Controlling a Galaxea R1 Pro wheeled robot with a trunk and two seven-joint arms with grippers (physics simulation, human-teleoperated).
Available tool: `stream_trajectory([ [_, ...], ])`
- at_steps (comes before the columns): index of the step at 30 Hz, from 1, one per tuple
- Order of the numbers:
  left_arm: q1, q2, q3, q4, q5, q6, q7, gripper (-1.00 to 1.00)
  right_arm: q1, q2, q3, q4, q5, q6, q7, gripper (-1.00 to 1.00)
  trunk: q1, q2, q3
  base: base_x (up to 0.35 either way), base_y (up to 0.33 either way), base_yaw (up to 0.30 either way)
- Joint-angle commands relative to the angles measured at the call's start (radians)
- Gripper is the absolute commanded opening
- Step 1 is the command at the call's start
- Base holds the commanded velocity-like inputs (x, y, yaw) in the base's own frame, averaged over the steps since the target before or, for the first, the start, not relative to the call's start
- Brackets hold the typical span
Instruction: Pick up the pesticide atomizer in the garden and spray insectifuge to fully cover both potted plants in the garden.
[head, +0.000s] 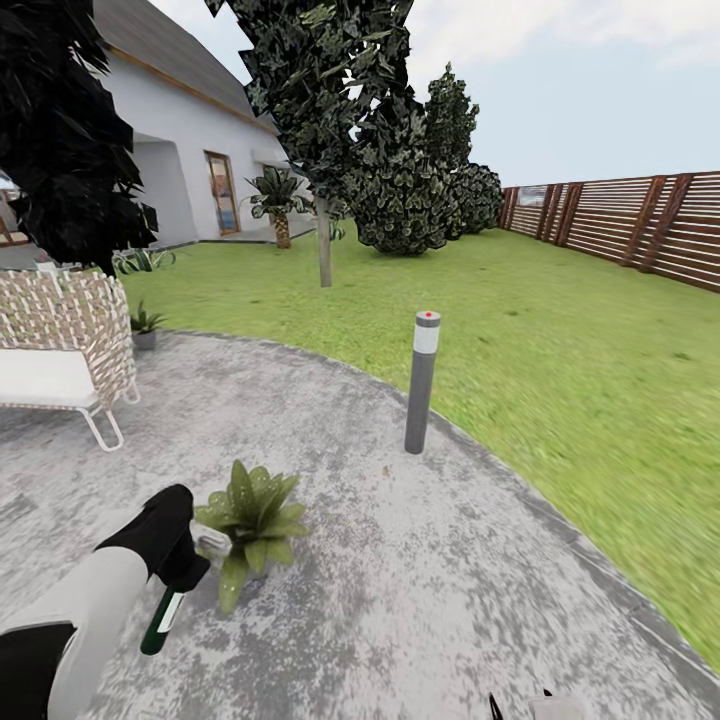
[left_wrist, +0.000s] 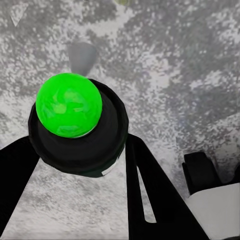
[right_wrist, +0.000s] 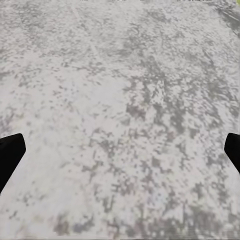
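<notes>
Beside the nearer potted plant (head: 252, 525), on the mottled grey patio (head: 420, 600), the left gripper (head: 182, 570) holds the pesticide atomizer (head: 161, 620), its two dark fingers (left_wrist: 150, 195) clamped on either side of the bottle. The head view shows the slim dark green body with its white label hanging down from the gripper and tilted away from the plant, just clear of the paving. The left wrist view looks straight down the atomizer (left_wrist: 75, 127) at a bright green rounded cap. I judge the bottle is held close to the rosette so that spray can reach the broad leaves, though I cannot tell which way the nozzle faces.

Well beyond this plant, next to the white lattice chair (head: 65, 350) at the patio's far edge, stands the second potted plant (head: 144, 326) in its small grey pot; it will probably need the robot to drive over once the first is covered. A grey bollard lamp (head: 421, 382) stands past the near plant, toward the lawn (head: 560, 330), and is no part of the job.

The right gripper (right_wrist: 120, 150) hangs over bare paving with its dark fingertips (right_wrist: 10, 152) spread wide and nothing between them, likely kept aside because one arm is enough for spraying.
</notes>
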Motion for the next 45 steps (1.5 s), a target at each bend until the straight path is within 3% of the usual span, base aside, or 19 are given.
stream_trajectory([
  [1, 0.000, 0.001, 0.007, -0.001, -0.010, 0.004, -0.009, -1.00, -0.001, 0.000, -0.008, 0.001, 0.010, -0.003, -0.001, 1.00, 0.000, 0.000, -0.001, 0.261, 0.000, 0.000],
  [9, 0.002, -0.006, 0.010, 0.001, -0.011, 0.003, -0.009, -1.00, -0.001, 0.000, -0.008, 0.001, 0.010, -0.003, -0.001, 1.00, 0.000, 0.000, -0.001, 0.261, 0.000, 0.000],
  [17, 0.023, -0.006, 0.012, 0.078, -0.009, 0.000, -0.011, -1.00, -0.001, 0.000, -0.008, 0.001, 0.010, -0.003, -0.001, 1.00, 0.000, 0.000, -0.001, 0.011, 0.000, 0.039],
  [27, 0.046, -0.007, 0.015, 0.071, -0.004, 0.000, -0.012, -1.00, -0.001, 0.000, -0.008, 0.001, 0.010, -0.003, -0.002, 1.00, 0.000, 0.000, -0.001, 0.000, 0.000, 0.140],
  [33, 0.026, -0.036, 0.012, 0.064, -0.004, 0.002, -0.014, -1.00, -0.001, 0.000, -0.008, 0.001, 0.010, -0.003, -0.001, 1.00, 0.000, 0.000, -0.001, 0.000, 0.000, 0.002],
  [39, -0.022, -0.030, 0.013, 0.066, -0.008, 0.004, -0.015, -1.00, -0.001, 0.000, -0.008, 0.001, 0.010, -0.003, -0.002, 1.00, 0.000, 0.000, -0.001, 0.000, 0.000, 0.000],
  [45, -0.016, -0.034, 0.010, 0.066, -0.012, 0.001, -0.014, -1.00, -0.001, 0.000, -0.008, 0.001, 0.010, -0.003, -0.001, 1.00, 0.000, 0.000, -0.001, 0.065, 0.000, 0.000],
])
